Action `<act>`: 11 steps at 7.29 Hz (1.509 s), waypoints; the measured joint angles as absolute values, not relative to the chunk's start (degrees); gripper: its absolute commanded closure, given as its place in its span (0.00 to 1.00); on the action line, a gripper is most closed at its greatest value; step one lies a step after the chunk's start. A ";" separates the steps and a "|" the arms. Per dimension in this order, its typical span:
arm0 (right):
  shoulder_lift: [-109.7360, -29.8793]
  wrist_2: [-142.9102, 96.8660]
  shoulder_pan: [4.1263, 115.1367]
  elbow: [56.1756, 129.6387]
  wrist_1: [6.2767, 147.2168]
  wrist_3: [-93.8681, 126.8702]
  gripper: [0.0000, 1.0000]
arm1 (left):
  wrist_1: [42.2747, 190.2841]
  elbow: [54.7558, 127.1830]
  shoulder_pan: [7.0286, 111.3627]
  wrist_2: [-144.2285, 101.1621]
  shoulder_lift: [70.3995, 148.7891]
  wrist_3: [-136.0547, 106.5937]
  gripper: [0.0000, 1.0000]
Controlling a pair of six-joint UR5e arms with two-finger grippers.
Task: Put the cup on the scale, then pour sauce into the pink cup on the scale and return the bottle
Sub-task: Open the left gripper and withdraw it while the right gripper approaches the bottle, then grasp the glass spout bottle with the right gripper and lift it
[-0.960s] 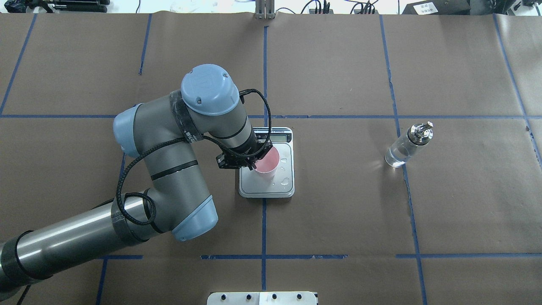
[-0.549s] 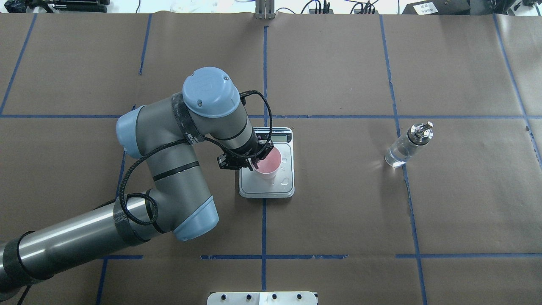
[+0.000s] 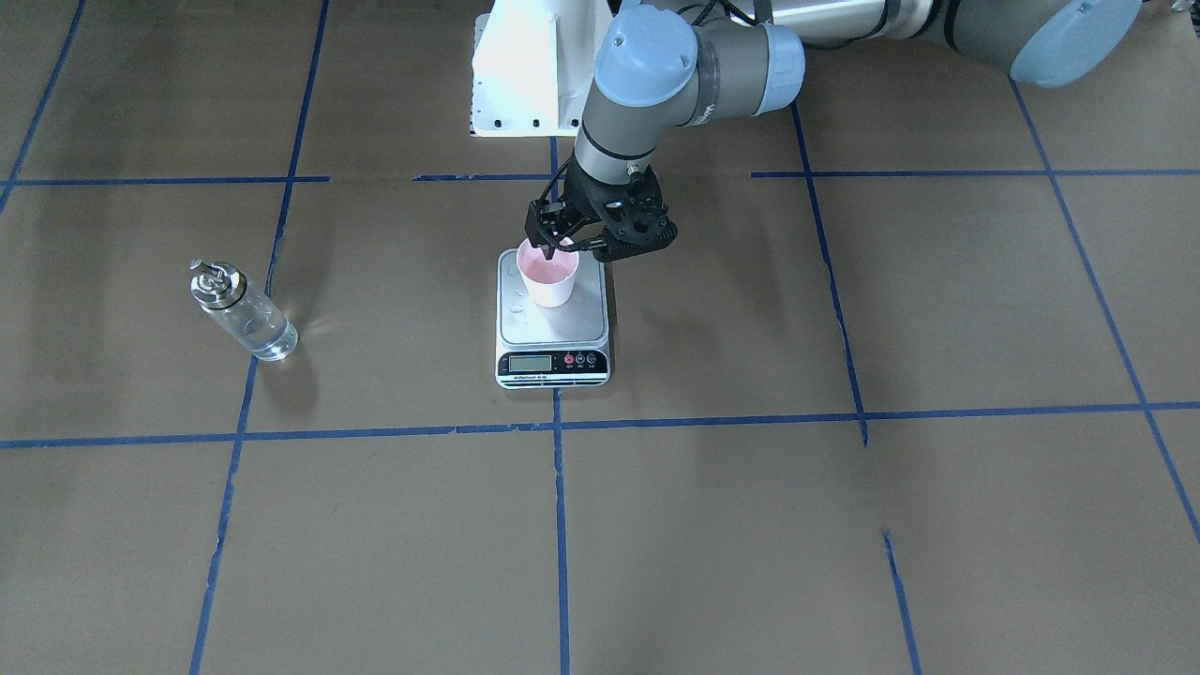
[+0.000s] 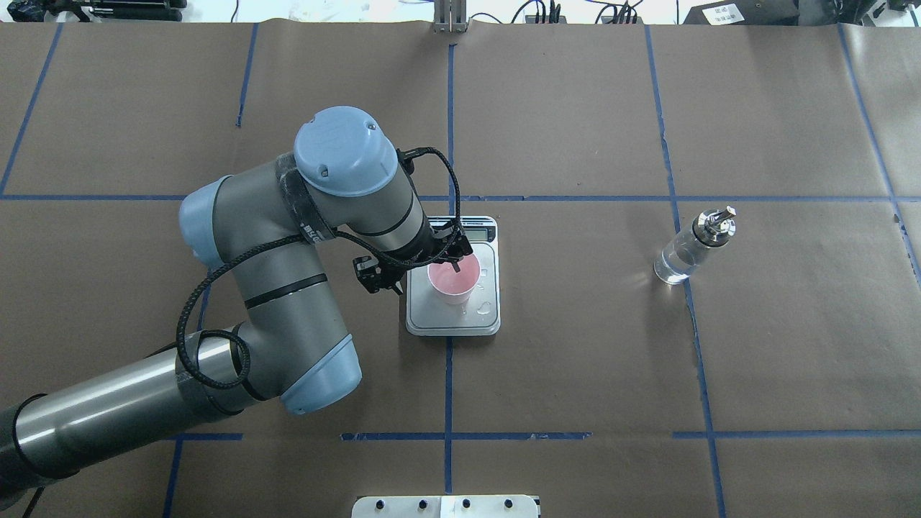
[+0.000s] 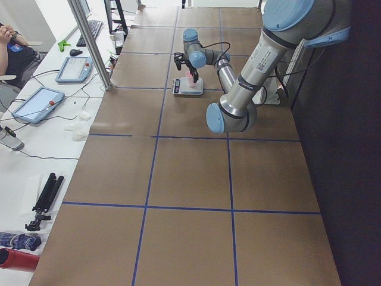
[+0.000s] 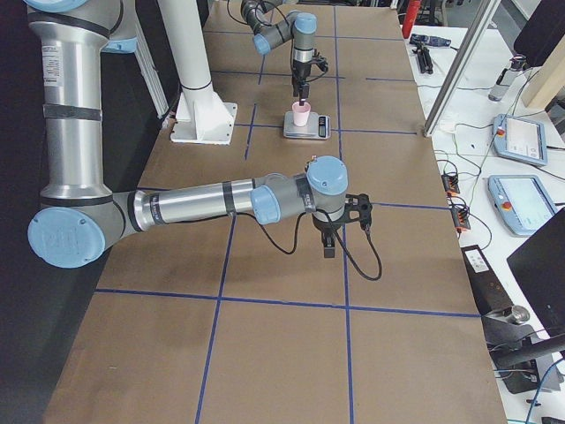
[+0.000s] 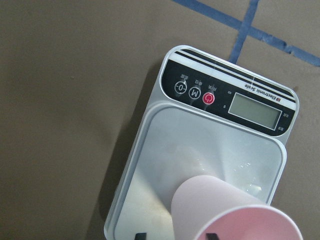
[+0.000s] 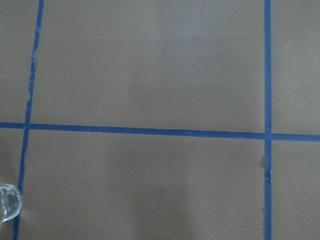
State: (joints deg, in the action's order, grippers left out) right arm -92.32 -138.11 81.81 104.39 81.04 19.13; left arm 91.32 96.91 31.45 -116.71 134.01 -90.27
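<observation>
Left arm [image 4: 288, 237] comes in from the left, wrist bent down over the scale [image 4: 453, 320]. Left gripper [image 3: 553, 244]: jaws released and straddling the robot-side wall of the cup [image 4: 455, 279]. Wrist view shows one fingertip [image 7: 141, 235] outside the wall with a clear gap, the other over the cup's mouth. Nothing clamped. Cup is upright, roughly mid-platform, pink inside showing. A few droplets [image 4: 486, 308] lie on the platform just right of the cup. Bottle [image 4: 683, 255] is upright on the paper, well apart to the right, on a blue tape line, with clear liquid in its lower part. Right gripper [image 6: 327, 250] shows only in the right side view, above bare paper. Can't tell its jaws.
</observation>
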 measured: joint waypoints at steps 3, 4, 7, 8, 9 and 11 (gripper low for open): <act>-94.11 -136.71 78.04 120.84 95.51 22.37 0.00 | 84.82 106.80 34.62 -117.15 130.20 -84.58 0.00; -94.27 -136.12 75.56 127.09 100.41 25.82 0.00 | 83.63 109.64 36.17 -117.21 128.12 -81.54 0.00; -94.78 -128.30 61.89 138.42 99.27 46.43 0.00 | 80.29 116.33 41.92 -118.19 120.91 -66.85 0.00; -95.96 -124.66 57.28 139.35 93.89 53.62 0.00 | 79.69 117.82 44.29 -119.06 117.90 -60.99 0.00; -97.56 -119.53 52.16 139.66 88.38 59.66 0.00 | 79.48 119.11 46.51 -119.47 114.79 -55.54 0.00; -103.72 -108.49 42.93 139.44 76.69 67.03 0.00 | 79.38 120.23 50.65 -119.74 110.02 -45.54 0.00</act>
